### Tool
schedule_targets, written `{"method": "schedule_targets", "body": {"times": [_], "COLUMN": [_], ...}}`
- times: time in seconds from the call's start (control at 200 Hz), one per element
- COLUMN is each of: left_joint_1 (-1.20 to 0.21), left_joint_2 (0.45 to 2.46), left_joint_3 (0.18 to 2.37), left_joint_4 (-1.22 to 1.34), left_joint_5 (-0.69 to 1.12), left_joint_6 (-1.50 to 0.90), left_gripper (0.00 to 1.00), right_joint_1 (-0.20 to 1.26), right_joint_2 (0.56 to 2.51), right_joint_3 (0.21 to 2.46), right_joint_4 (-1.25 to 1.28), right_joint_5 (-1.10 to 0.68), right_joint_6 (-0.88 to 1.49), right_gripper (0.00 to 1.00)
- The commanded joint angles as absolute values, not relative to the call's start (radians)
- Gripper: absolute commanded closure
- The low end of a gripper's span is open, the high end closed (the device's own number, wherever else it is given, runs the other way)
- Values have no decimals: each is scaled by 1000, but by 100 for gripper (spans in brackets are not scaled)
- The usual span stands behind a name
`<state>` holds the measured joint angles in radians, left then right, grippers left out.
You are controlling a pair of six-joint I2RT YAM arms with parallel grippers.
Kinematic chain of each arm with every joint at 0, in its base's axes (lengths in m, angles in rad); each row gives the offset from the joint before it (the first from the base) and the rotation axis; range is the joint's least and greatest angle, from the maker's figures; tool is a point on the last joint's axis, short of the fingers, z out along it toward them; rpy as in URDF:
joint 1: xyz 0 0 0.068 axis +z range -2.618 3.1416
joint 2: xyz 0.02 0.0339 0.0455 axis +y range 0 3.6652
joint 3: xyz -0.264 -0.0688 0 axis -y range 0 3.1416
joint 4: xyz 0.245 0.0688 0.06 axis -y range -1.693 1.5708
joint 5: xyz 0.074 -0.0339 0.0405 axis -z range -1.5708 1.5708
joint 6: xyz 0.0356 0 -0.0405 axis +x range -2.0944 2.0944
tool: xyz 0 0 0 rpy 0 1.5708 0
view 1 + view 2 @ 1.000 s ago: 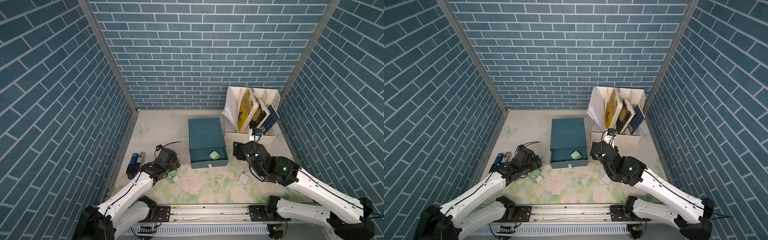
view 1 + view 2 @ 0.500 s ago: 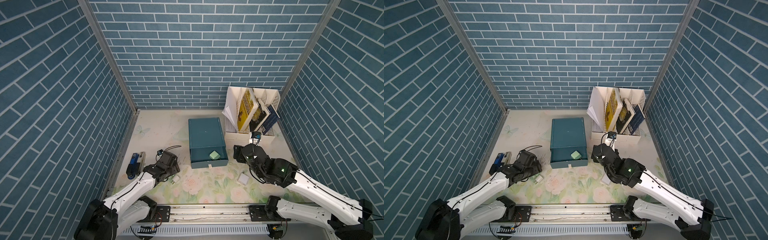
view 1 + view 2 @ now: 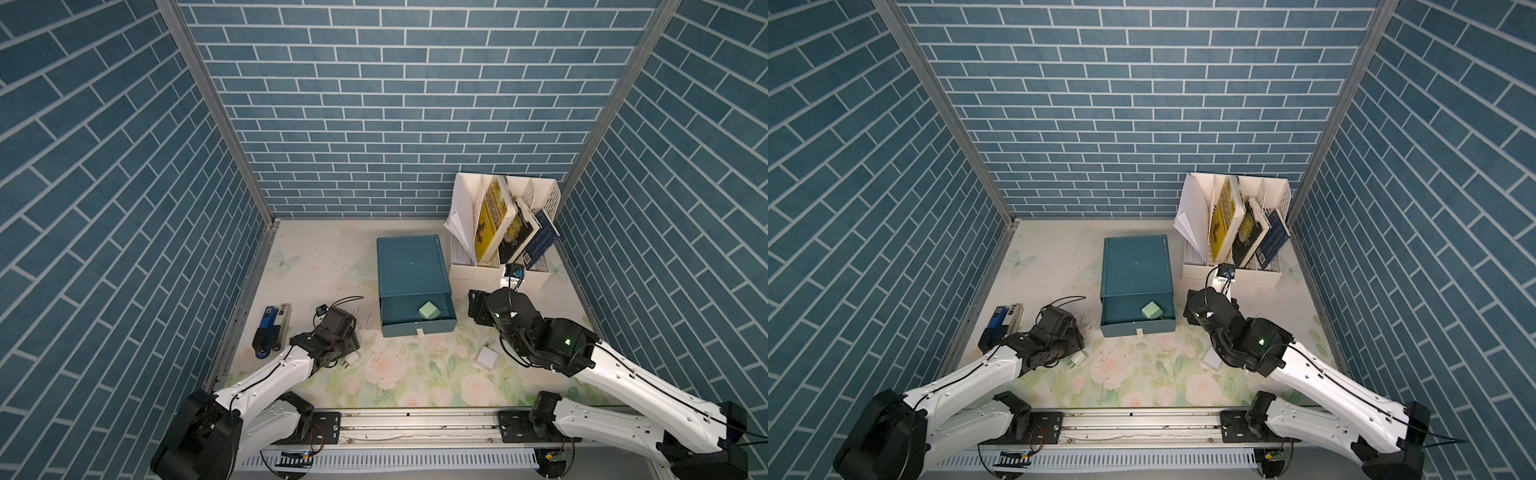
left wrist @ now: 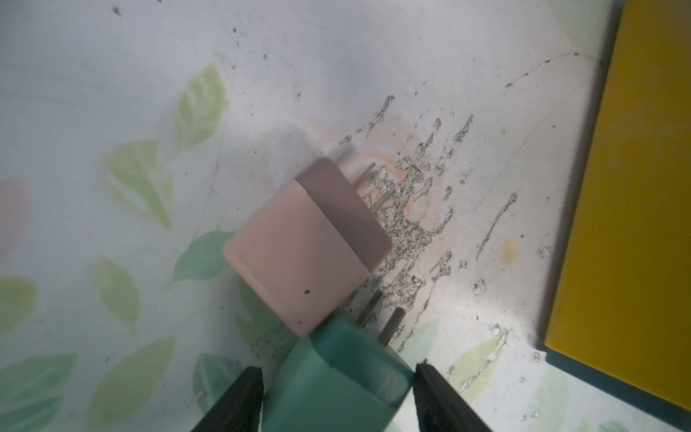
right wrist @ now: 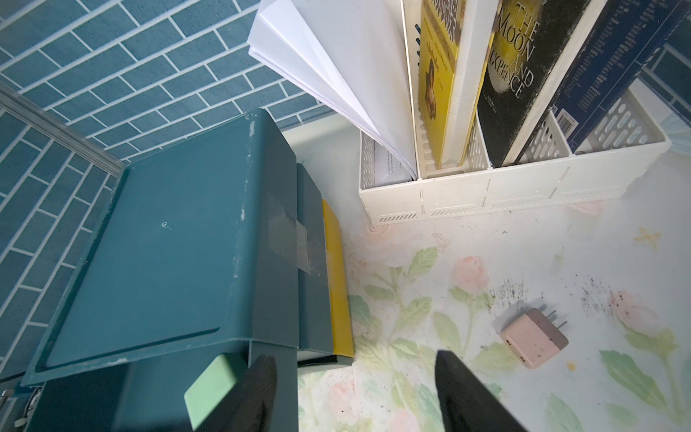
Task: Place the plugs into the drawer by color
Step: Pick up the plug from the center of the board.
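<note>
Where the left gripper is seen in its wrist view, its two dark fingers stand on either side of a mint green plug, with a thin gap on one flank and what looks like contact on the other; whether the plug is already clamped cannot be told from this blurred, close view. The plug's prongs point away from the wrist, so its long axis runs straight out between the fingers. A pale pink plug lies touching the green one just beyond the fingertips, prongs turned the same way. Further out, the drawer is seen in both top views with its top tier pulled out and a second green plug already inside; it is judged the destination. The right gripper is held apart and empty beside the drawer, another pink plug lying near it.
</note>
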<state>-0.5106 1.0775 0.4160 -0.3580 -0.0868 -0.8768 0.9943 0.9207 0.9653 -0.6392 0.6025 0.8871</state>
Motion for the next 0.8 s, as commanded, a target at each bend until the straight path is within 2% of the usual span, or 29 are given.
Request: {"method": "schedule_targets", "body": {"times": [0.0,0.205,0.38,0.645,0.795], "left_joint_1": [-514,-517,-517,-530,-546], "left_joint_2": [1117,1179,1156,1113,1081], "left_joint_3": [405,426,405,431,545], "left_joint_4": [-339,-339,-355,-401,-456], "left_joint_5": [-106,-124,-136,-161,-202], "left_joint_6": [-873,-855,-857,-850,-805], "left_gripper": [32,38,45,65,79], "right_joint_1": [988,988,988,987,986], "right_joint_2": [926,925,909,908,889], "right_joint_3": [944,937,933,935,940], "right_joint_4": [-615,-614,-617,-599,-595], "right_joint_5": [592,585,598,601,604], "right_joint_6": [907,911,910,908,904], "right_gripper": [30,31,31,32,34]}}
